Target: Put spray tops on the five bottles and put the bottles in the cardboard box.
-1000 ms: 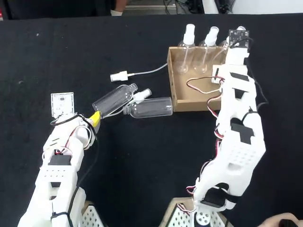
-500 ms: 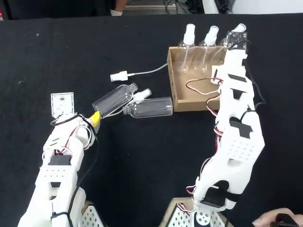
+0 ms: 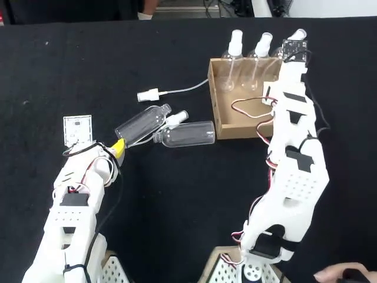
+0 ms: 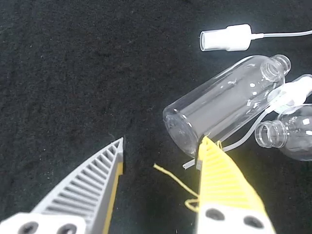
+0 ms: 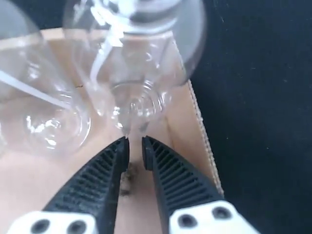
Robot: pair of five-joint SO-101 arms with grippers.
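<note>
Table (image 3: 177, 224) takes nearly whole high view. Black cloth (image 4: 73, 58) covers it: matte, rough fibrous weave, few small pale lint specks. Light even, shadows soft. Beyond far table edge, narrow strip of room: dark cables (image 3: 227, 7) on pale grey surface, white panel (image 3: 330, 7) toward one corner. Details there hard to tell.

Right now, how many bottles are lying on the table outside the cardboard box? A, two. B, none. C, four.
A, two: the angled bottle and the level bottle lie on their sides on the table, without spray tops, beside the cardboard box.
</note>
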